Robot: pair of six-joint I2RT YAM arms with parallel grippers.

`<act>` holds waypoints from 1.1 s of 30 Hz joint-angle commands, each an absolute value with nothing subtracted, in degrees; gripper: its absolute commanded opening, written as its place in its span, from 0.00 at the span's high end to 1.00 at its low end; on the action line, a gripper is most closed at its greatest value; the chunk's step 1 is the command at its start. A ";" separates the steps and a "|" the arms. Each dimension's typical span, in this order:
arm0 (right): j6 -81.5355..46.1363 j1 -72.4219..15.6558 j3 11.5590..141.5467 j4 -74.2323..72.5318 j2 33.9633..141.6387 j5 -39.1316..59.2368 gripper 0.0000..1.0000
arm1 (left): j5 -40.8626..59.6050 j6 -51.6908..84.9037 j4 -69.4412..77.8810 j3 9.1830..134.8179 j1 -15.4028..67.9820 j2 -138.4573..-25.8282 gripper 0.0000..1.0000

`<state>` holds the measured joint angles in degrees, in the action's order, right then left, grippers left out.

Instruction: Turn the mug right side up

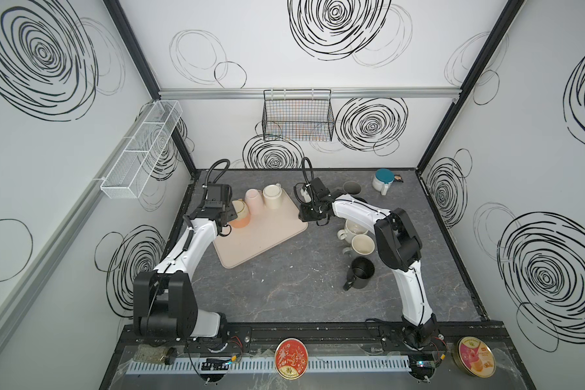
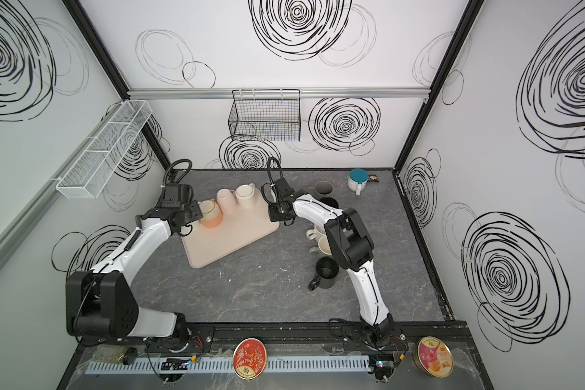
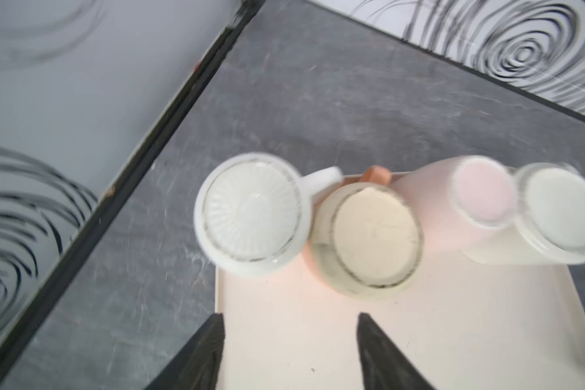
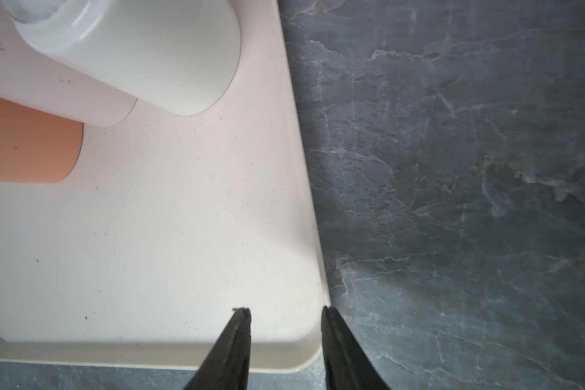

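Observation:
A row of mugs stands at the back of the pale tray [image 1: 257,243]. In the left wrist view a white ribbed mug [image 3: 250,216] sits at the tray's corner, partly off its edge. Beside it stand an orange mug [image 3: 365,243], a pink mug [image 3: 480,196] and a cream mug [image 3: 561,216], all three base up. The white one stands base up too. My left gripper [image 3: 289,315] hovers open over the tray just short of the white and orange mugs, holding nothing. In both top views it [image 1: 229,215] hides the white mug. My right gripper [image 4: 286,309] hangs slightly open and empty over the tray's right corner [image 1: 303,219].
Right of the tray on the grey table stand two white mugs [image 1: 353,229] [image 1: 362,244], a black mug [image 1: 362,271], a grey cup [image 1: 351,187] and a teal-lidded cup [image 1: 384,180]. A black wire basket [image 1: 298,116] and a white one [image 1: 142,152] hang on the walls.

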<state>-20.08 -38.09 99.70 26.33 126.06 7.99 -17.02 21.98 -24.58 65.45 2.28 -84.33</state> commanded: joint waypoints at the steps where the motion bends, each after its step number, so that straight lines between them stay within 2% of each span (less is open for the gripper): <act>1: -19.66 -39.32 99.68 26.70 123.42 8.44 0.61 | -16.96 17.85 -25.03 71.34 1.96 -90.70 0.31; 8: -20.81 -40.76 95.82 24.92 119.63 8.32 0.61 | -12.87 17.25 -22.97 81.57 1.05 -104.25 0.35; 13: -20.88 -41.53 96.06 24.20 117.91 7.76 0.61 | -12.61 17.29 -24.09 84.91 0.82 -110.66 0.33; 21: -20.03 -41.11 95.80 24.08 117.53 7.03 0.61 | -6.55 18.94 -19.96 76.06 3.11 -105.29 0.40; 33: -20.13 -39.29 94.12 22.68 116.16 8.56 0.61 | 2.37 16.31 -16.70 61.38 9.95 -95.44 0.43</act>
